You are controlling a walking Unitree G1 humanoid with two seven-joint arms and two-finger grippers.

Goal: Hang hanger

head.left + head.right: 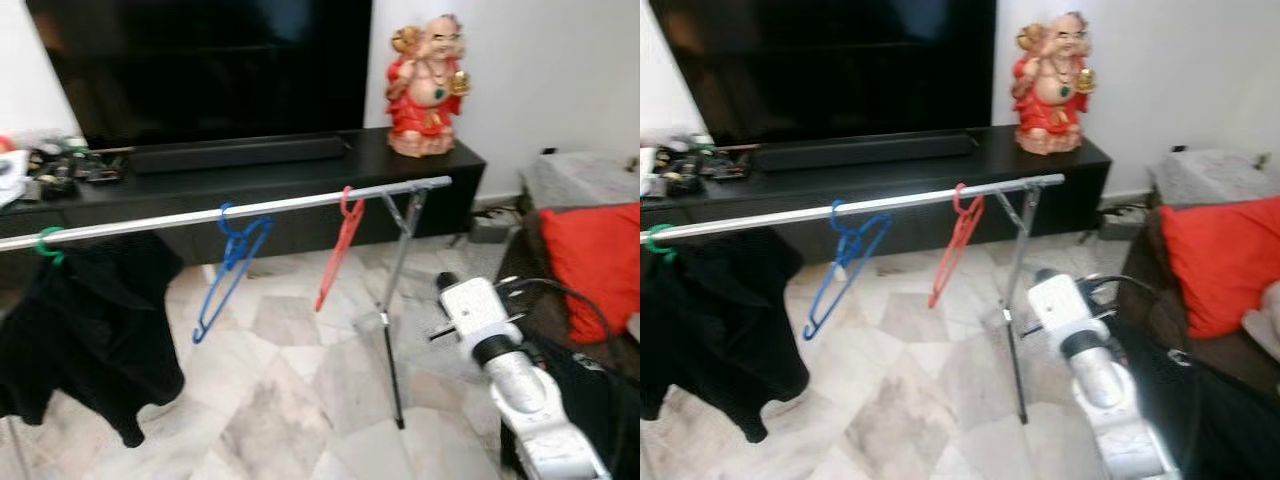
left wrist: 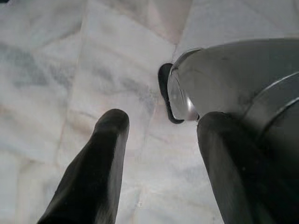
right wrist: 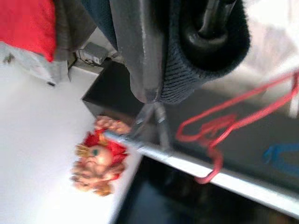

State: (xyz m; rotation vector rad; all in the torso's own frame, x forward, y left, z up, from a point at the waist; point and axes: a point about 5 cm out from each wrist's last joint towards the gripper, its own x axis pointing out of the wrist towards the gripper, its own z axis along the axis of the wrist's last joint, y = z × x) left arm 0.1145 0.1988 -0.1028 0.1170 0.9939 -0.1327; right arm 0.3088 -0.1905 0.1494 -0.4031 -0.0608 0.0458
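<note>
A red figurine [image 1: 428, 88] was seen on the black TV console [image 1: 300, 175] at 12 o'clock, behind the rail [image 1: 230, 212]. A black garment [image 1: 90, 320] hung at 9 o'clock, a blue hanger [image 1: 232, 265] beside it. The red hanger [image 1: 338, 250] was hooked near the rail's free end, long axis slanting down toward 7 o'clock. Open marble floor [image 1: 300, 400] lay below. The left gripper [image 2: 159, 163] was spread, empty. The right arm [image 1: 510, 385] was raised at 4 o'clock; its fingers' state could not be told.
</note>
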